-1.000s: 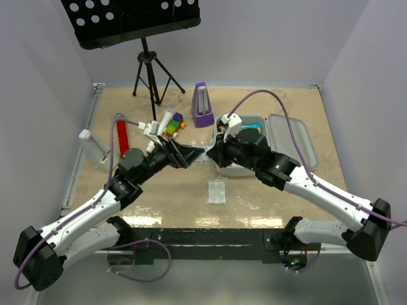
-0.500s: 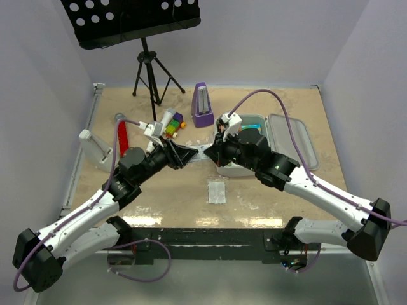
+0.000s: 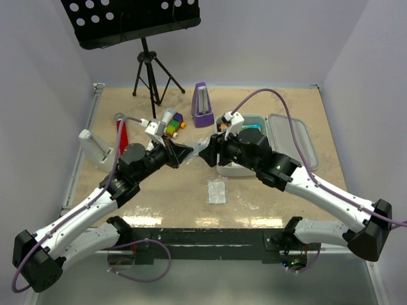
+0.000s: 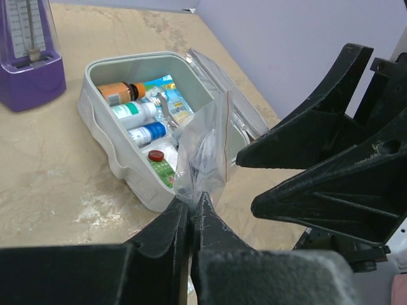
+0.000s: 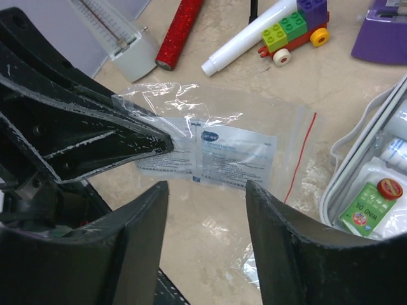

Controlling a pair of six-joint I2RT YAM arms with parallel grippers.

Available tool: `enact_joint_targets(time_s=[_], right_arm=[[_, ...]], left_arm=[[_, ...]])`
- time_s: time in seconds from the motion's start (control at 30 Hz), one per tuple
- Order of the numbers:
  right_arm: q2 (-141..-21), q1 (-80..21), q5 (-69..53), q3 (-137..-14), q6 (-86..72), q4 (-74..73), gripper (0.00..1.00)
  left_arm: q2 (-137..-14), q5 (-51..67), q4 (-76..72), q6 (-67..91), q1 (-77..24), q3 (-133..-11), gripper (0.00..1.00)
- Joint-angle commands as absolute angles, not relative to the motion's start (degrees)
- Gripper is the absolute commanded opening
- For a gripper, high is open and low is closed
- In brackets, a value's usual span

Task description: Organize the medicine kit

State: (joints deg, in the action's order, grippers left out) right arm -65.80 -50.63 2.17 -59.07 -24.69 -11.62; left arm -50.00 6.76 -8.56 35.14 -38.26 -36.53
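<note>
Overhead, one kit (image 3: 249, 166) lies open at 3 o'clock from the table's (image 3: 267, 101) middle, its lid (image 3: 289, 140) flat at its own 3 o'clock. It holds three bottles (image 4: 146, 133) and one green pouch (image 4: 161, 170) with a red cap. One clear bag (image 3: 198, 151) with printed sachets hangs over the middle. One more packet (image 3: 217, 191) lies at 6 o'clock, one purple metronome (image 3: 203, 106) at 12. At 10 o'clock are one toy car (image 3: 173, 127), one white tube (image 3: 166, 118) and one red stick (image 3: 122, 136). The left gripper (image 4: 191, 206) has its fingers pinched narrow on the bag's lower edge. The right gripper (image 5: 206, 190) has its fingers well apart, holding nothing. Its tips sit just beside the bag's free end, and I cannot tell whether they touch it.
</note>
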Motion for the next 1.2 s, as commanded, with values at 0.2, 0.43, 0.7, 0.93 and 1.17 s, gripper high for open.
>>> enact_joint_targets(time_s=[0.2,0.43,0.7,0.93,1.17], right_arm=[[-63.5,-50.7,1.9,-63.7,-40.7,-11.3,0.63],[-70.0,-50.1,-4.7,-66.6,-46.1,-11.7,0.64],[-70.6,-45.9,-7.9,-67.0,-54.7,-6.2,0.65],[-68.6,-40.3,-12.7,-62.7,-58.1,-2.0,0.65],[-73.7,-39.8,-17.0,-63.9,-57.0,-1.6,0.65]], left_arm=[[-46.9,1.4,-5.6,10.4,-39.1,-38.3,0.05],[-45.2,-4.5,-12.2,-5.7,-43.3,-35.9,0.07],[-45.9,-5.4,-13.3,-23.0,-48.7,-36.3,0.07],[-43.2,-10.1,-15.6,-33.1,-52.4,-31.5,0.05],[-43.0,-9.8,-17.3,-36.6,-53.3,-31.9,0.04]])
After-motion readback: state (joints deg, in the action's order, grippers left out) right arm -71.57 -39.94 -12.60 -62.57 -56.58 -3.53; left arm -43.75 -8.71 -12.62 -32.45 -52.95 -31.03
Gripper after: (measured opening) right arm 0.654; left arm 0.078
